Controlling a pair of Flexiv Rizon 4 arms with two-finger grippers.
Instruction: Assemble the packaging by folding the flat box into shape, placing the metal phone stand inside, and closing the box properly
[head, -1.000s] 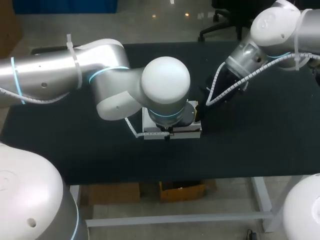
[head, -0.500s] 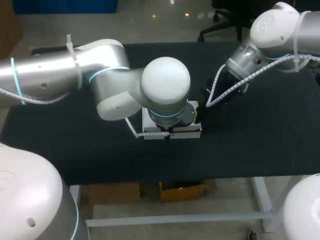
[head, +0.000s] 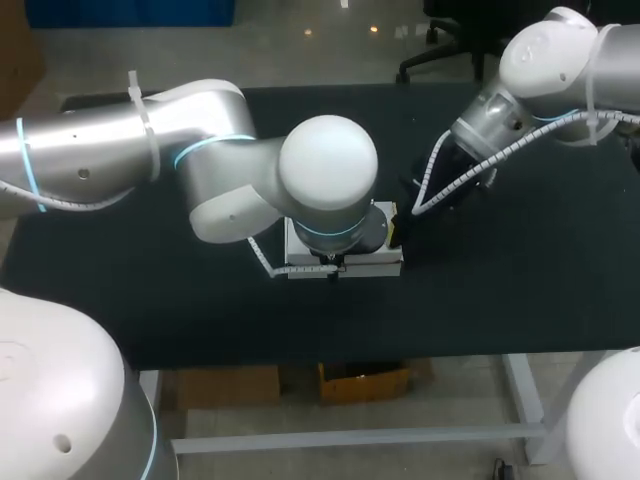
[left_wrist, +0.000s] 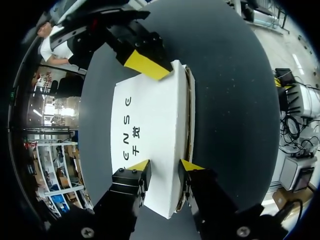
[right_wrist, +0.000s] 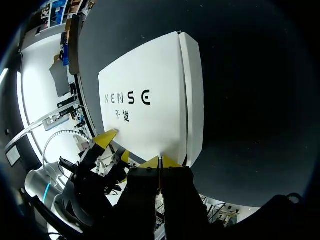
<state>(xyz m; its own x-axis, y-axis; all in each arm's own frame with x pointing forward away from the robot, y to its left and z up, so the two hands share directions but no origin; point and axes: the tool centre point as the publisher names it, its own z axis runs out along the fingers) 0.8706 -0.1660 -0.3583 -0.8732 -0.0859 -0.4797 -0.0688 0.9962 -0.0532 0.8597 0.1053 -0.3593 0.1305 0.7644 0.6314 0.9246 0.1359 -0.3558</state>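
Checking the box (head: 378, 262): white, folded into shape, printed face up, lying flat on the black table (head: 500, 290). In the head view most of it is hidden under the wrist of the left arm (head: 328, 165); only its near edge strip and 1 corner show.

At the near long side of the box sits the left gripper (left_wrist: 165, 166), pointing down at it. Its 2 fingers are apart with a clear gap. 1 yellow tip is over the white top face, the other is at the long side edge, where a brown cardboard seam shows. The top face runs on past the first finger, so nothing is clamped. Can't tell if the tips touch the surface or sit just above it.

At 1 short end is the right gripper (right_wrist: 160, 161), on the right arm (head: 500, 115). Its 2 tips are together, only a hairline between them. They sit on the box's end edge, next to the fold line between the top face and the side panel. Can't tell if anything thin is pinched there. In the left wrist view, 1 of its yellow fingertips (left_wrist: 145, 65) touches the box's far corner.
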